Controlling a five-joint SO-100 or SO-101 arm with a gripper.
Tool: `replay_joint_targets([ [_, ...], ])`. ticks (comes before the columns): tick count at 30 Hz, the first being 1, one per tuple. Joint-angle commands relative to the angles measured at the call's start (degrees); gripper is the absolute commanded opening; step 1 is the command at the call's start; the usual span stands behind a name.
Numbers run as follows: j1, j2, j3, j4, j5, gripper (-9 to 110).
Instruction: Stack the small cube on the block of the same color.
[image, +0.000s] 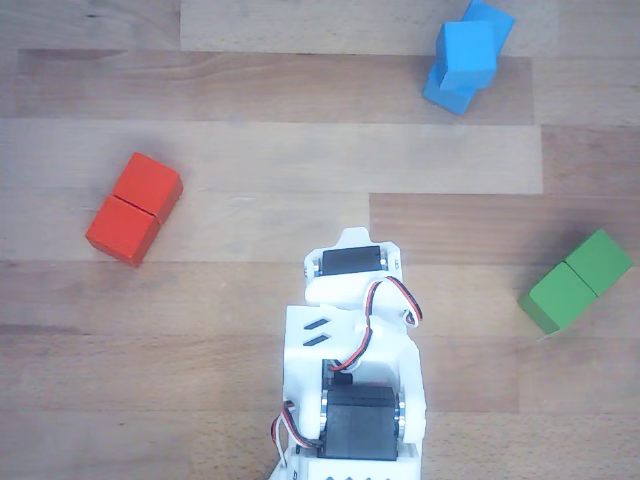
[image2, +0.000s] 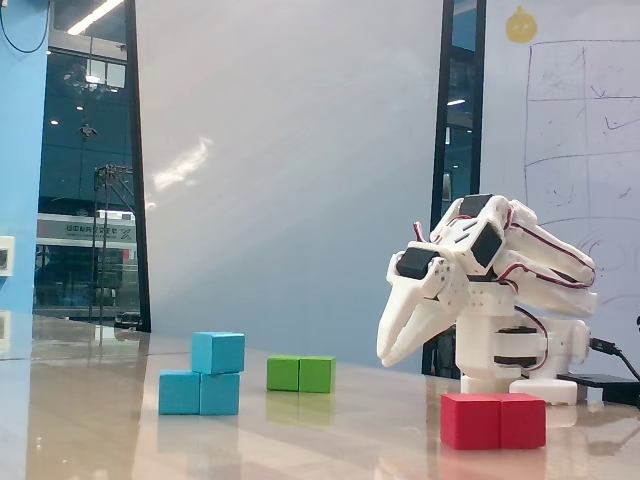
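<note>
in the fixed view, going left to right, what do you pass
bright blue oblong block with the small bright blue cube on top → green oblong block → white two-finger gripper → red oblong block

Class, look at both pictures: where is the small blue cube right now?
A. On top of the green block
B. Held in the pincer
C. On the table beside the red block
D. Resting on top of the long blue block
D: the small blue cube sits on the long blue block, far from the pincer.

White plastic arm (image2: 480, 290), black servos, red-white-black cables.
</note>
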Motion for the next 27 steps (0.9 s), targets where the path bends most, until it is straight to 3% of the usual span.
replay_joint_targets([
  [1, 0.2, 1.7, -0.7, -0.2, 0.6, 0],
  [27, 1.9, 1.7, -0.7, 0.0, 1.1, 0],
])
